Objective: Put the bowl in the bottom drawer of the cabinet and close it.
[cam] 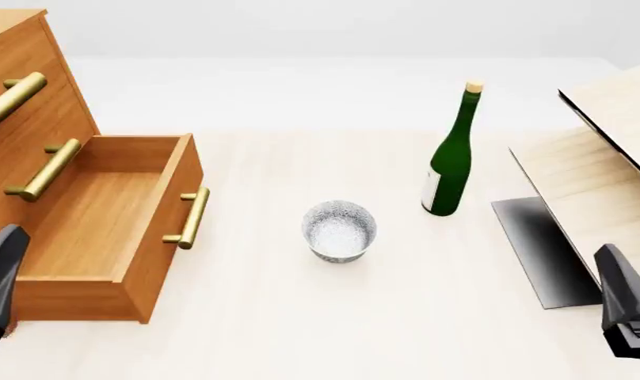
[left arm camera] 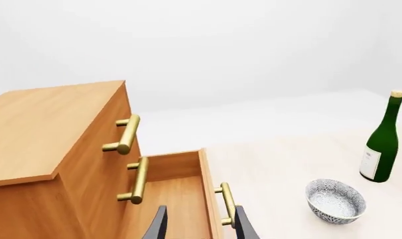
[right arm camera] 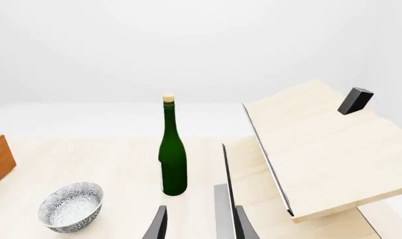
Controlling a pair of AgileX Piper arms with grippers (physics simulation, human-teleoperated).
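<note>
The bottom drawer [cam: 108, 229] of the cabinet [cam: 24, 103] stood pulled out and bare inside, so the opening step appeared done. The bowl [cam: 339, 229] was not yet in it: it sat upright on the worktop [cam: 299, 332], apart from the drawer's brass handle [cam: 188, 218] and to its right in the front view. Picking up the bowl, setting it in the drawer and pushing the drawer shut all seemed left to do.

The left hand [left arm camera: 199, 226] hung at the near left, by the cabinet, with its fingers spread and nothing between them. The right hand [right arm camera: 199, 224] was likewise spread and held nothing, pointing toward the worktop near the bottle.

A green bottle [cam: 450, 154] stood upright beyond and to the right of the bowl, near but not touching it, and could be knocked by a reach from the right. A pale wooden board structure [cam: 605, 158] with a dark base plate [cam: 537, 245] filled the right side, well apart from the bowl. Between bowl and drawer nothing stood in the way.
</note>
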